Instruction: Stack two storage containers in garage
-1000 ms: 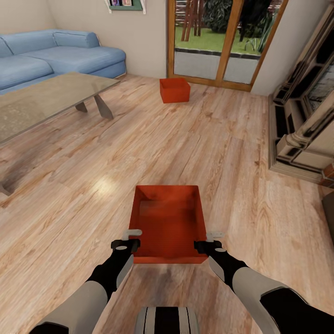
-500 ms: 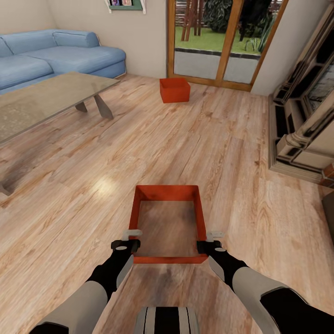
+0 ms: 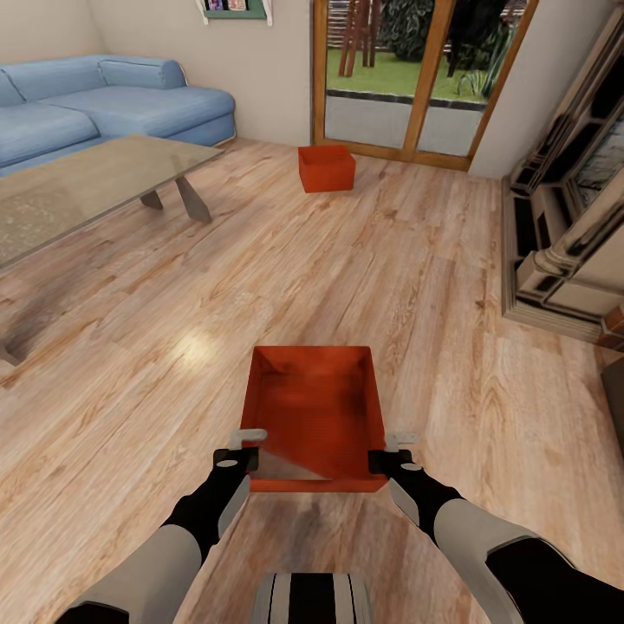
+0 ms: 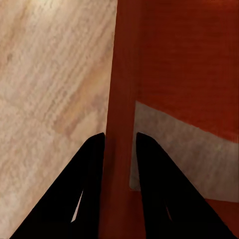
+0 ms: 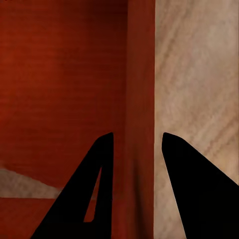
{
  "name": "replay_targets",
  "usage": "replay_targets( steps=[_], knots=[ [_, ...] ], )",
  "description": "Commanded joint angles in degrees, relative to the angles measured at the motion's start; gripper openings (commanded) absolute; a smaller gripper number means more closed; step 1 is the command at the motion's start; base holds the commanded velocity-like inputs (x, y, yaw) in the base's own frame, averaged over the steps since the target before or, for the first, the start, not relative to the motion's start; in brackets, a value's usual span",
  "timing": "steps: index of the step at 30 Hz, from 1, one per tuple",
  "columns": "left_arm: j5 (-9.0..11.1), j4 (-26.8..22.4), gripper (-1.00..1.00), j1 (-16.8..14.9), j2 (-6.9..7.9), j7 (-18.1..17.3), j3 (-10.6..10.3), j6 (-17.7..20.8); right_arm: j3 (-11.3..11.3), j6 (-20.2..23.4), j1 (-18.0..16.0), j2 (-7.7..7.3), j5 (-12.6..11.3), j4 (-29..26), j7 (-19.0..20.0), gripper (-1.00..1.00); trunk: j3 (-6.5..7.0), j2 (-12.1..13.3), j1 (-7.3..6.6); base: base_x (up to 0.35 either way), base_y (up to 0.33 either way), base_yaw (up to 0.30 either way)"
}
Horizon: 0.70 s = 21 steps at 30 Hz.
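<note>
Close in front of me a red-orange storage container (image 3: pixel 316 416) sits on the living room's light wood planks. My left gripper (image 3: pixel 251 452) straddles its left wall near the front corner. In the left wrist view both fingers (image 4: pixel 92 169) press against that wall (image 4: pixel 122 99), so the left gripper (image 4: pixel 120 137) is shut on it. My right gripper (image 3: pixel 381 455) straddles the right wall (image 5: pixel 140 89). In the right wrist view my right gripper (image 5: pixel 137 135) stands open, with a small gap on each side of the wall. The second storage container (image 3: pixel 327 167) stands far ahead by the glass doors.
A glass-topped coffee table (image 3: pixel 95 182) and a blue sofa (image 3: pixel 104 104) lie to the left. Wood-framed glass doors (image 3: pixel 416 78) close the far side. A cabinet unit (image 3: pixel 563 243) lines the right wall. Open plank floor (image 3: pixel 364 269) stretches between the two containers.
The near container's bottom looked see-through to the wood half a second ago; now it reads red again with a pale wedge at its near left corner. Arms and container have barely moved.
</note>
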Motion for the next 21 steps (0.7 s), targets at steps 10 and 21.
replay_targets(
  steps=[10,21],
  knots=[
    [-0.60,0.04,-1.00,-0.02,0.09,1.36,-0.23,0.48,0.15,-0.16,0.03,-0.01,-0.92,0.30,-0.31,-1.00,-0.04,0.00,1.94,0.000,0.000,0.000],
    [-0.60,-0.04,-1.00,-0.04,0.18,1.37,-0.16,0.40,0.18,-0.23,0.03,0.01,-0.92,0.30,-0.32,-1.00,1.61,3.23,0.15,0.000,0.000,0.000]
  ],
)
